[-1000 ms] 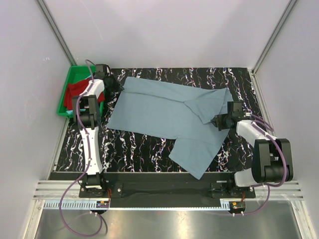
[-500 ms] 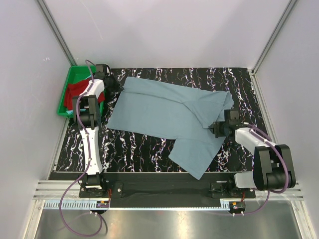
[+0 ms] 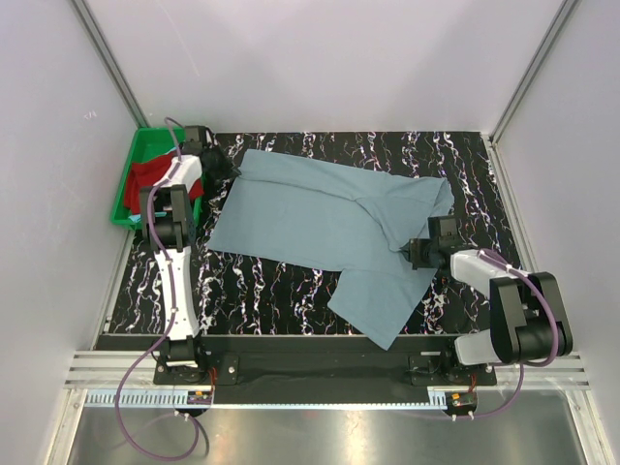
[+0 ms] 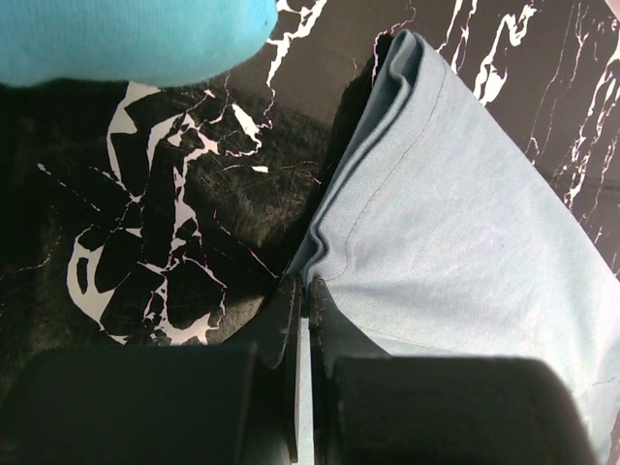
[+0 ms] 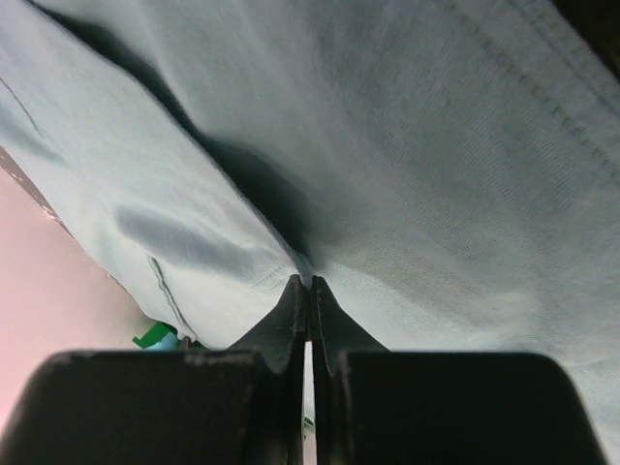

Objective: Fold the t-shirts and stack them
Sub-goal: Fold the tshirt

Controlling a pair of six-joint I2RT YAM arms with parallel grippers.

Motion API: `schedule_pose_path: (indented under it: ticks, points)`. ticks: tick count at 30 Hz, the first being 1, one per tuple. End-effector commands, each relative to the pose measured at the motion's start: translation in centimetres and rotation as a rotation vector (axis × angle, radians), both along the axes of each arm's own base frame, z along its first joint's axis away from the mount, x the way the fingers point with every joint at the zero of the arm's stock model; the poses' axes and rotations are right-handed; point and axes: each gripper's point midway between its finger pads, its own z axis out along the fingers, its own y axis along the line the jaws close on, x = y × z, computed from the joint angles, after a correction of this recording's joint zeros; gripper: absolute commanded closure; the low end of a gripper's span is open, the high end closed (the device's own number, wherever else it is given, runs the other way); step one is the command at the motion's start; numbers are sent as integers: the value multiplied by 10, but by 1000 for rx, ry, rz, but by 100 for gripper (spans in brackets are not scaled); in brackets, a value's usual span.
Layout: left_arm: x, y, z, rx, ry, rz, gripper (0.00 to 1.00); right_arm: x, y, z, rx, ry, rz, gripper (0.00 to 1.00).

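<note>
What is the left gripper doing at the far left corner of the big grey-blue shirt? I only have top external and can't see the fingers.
Observer: In the left wrist view the left gripper is shut on the stitched hem of the large grey-blue cloth t-shirt.
Operator: And the other arm?
Observer: In its wrist view the right gripper is shut too, pinching a raised fold of the same shirt.
Operator: I see mostly red cloth in the green plastic tray. Any turquoise?
Observer: Yes. A light turquoise cloth fills the top left corner of the left wrist view, blurred. I can't tell what it lies on.
</note>
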Motion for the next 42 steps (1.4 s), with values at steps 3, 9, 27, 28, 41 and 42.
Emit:
schedule_pose_path:
  ticks: [3,9,27,28,41,42]
  points:
    - [-1,11,14,6,-34,2,91,1,-2,-4,-43,-20,11,83]
    - [-19,8,37,29,-49,-17,68,-25,-19,4,-162,9,200,54]
    - [-141,-48,64,241,45,-95,55,26,-84,79,-667,47,562,30]
    - [-151,-54,57,252,67,-104,55,30,-83,69,-657,69,573,30]
    - [-257,-92,-16,261,395,-188,55,30,-106,8,-618,220,541,68]
    - [-263,-92,-18,261,415,-184,55,24,-110,0,-601,244,532,68]
